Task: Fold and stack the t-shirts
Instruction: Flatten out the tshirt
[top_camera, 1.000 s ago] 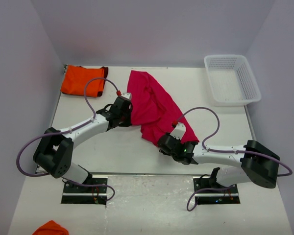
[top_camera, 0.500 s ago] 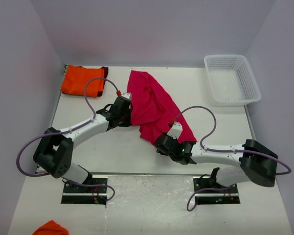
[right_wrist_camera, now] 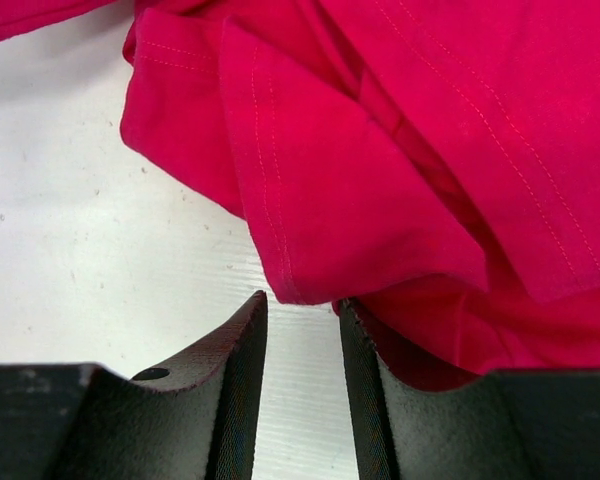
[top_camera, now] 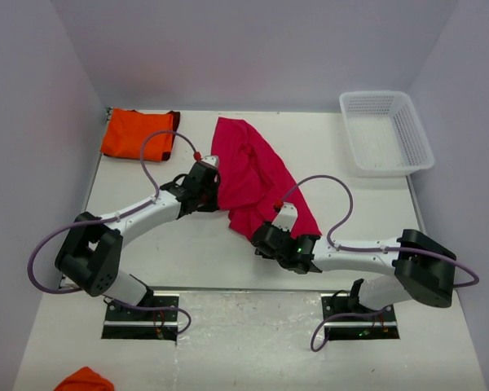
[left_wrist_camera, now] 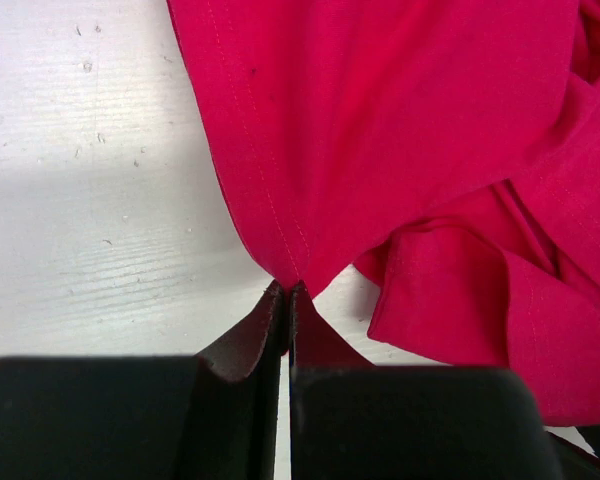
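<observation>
The crimson-pink t-shirt (top_camera: 248,171) lies crumpled in a diagonal heap on the middle of the white table. My left gripper (top_camera: 216,189) is shut on its left hem; in the left wrist view the jaws (left_wrist_camera: 289,290) pinch the stitched edge of the shirt (left_wrist_camera: 400,130). My right gripper (top_camera: 263,237) is at the shirt's near lower corner. In the right wrist view it is open (right_wrist_camera: 302,302) with a narrow gap, and a folded edge of the shirt (right_wrist_camera: 380,150) hangs just beyond the tips, touching the right finger. The orange t-shirt (top_camera: 138,133) lies folded at the far left corner.
A white lattice basket (top_camera: 385,132) stands at the far right corner. A small orange cloth (top_camera: 85,380) lies off the table at the bottom left. The walls close in on the left, back and right.
My right gripper has slid left along the shirt's near edge towards its lower corner. The left arm and the shirt's upper part have not moved.
</observation>
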Robot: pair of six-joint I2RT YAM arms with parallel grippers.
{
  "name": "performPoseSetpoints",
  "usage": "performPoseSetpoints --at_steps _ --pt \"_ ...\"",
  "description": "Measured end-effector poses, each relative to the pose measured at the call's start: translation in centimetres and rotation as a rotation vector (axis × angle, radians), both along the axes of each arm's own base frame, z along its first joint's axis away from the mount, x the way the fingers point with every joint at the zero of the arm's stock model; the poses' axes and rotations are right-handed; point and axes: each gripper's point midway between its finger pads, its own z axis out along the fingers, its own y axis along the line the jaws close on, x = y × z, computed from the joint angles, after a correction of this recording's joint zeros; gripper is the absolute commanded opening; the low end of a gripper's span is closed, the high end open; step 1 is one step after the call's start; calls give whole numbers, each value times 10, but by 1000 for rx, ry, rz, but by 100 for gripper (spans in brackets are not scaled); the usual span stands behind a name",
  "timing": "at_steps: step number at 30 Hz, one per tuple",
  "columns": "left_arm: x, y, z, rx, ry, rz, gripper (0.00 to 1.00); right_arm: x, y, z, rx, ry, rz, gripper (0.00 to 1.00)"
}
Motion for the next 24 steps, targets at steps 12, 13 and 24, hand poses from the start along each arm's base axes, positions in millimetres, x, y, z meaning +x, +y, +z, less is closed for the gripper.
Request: performPoseSetpoints --at_steps 12,13,24 --pt "-1 -1 -1 -5 3 -5 0 0 11 3 -72 -5 48 37" --pt "-1 -1 -1 -6 2 -6 0 0 15 4 -76 -7 55 38" --pt "-1 -2 -1 -10 3 -9 0 5 18 4 -124 -7 77 38"
